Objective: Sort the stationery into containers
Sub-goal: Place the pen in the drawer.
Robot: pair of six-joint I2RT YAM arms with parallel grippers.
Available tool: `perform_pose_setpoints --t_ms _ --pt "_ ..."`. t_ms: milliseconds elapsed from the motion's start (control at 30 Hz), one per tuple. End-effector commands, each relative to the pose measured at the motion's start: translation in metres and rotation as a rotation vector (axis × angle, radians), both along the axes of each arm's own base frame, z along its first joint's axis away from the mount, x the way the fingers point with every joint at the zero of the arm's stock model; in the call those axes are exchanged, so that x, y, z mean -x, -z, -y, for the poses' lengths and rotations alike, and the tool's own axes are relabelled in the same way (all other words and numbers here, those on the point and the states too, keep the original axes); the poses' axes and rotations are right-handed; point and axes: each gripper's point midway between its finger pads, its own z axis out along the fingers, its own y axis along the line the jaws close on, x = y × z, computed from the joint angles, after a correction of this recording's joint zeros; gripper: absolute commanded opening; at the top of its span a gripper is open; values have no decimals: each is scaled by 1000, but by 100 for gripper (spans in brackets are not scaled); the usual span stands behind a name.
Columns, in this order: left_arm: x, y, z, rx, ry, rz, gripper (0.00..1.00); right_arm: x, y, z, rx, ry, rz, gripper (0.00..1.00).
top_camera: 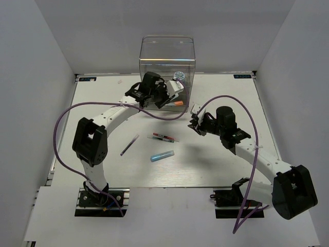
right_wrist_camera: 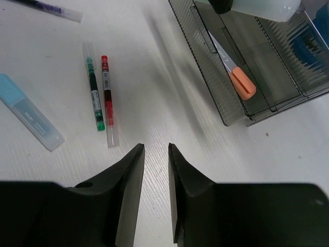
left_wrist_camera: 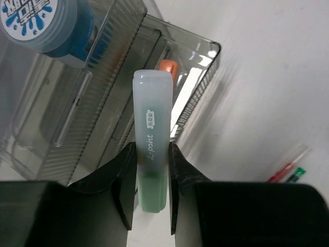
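Placing step: left hand (left_wrist_camera: 152,154) clamped on pale-green marker (left_wrist_camera: 151,113), frame centre, above organiser (left_wrist_camera: 61,128) open drawer (left_wrist_camera: 205,56). Right hand (right_wrist_camera: 156,152) narrowly open, empty, over surface (right_wrist_camera: 169,77). Next, likely: lower marker into drawer, release.

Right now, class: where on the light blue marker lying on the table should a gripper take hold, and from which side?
Probably at mid-length, across its narrow width, from straight above: the light blue marker lies flat on the table, both long sides free.

4 pens (top_camera: 163,137) on tbl (top_camera: 226,170), before organiser (top_camera: 167,54).
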Motion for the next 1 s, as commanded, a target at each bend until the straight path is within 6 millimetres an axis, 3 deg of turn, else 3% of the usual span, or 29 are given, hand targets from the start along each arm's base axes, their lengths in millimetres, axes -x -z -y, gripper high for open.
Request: perform_pose_setpoints --t_ms 0,267,433,667,733,767,800,867,967 --pt "-18 -20 0 -24 6 161 0 1 -16 -3 -51 -27 45 32" --pt "-31 -12 -2 -24 -34 222 0 7 -11 -6 -53 -63 37 39" --pt "-51 -2 -7 -70 -83 276 2 8 -3 -5 -38 -71 34 45" --pt "-57 16 -9 -90 -108 276 19 15 8 -10 -13 -125 14 52" --pt "-58 14 -8 -85 -109 283 32 17 12 -10 -4 -140 10 53" --pt "-59 4 -9 -65 -126 303 39 20 12 -12 -1 -158 11 57" --pt "-57 10 -10 -63 -130 293 39 23 15 -13 5 -170 4 58" --pt "-54 -6 -12 -31 -140 317 54 27 20 -14 23 -199 -4 61" --pt "-47 -25 -12 30 -162 310 58 36 24 -19 42 -260 5 65"
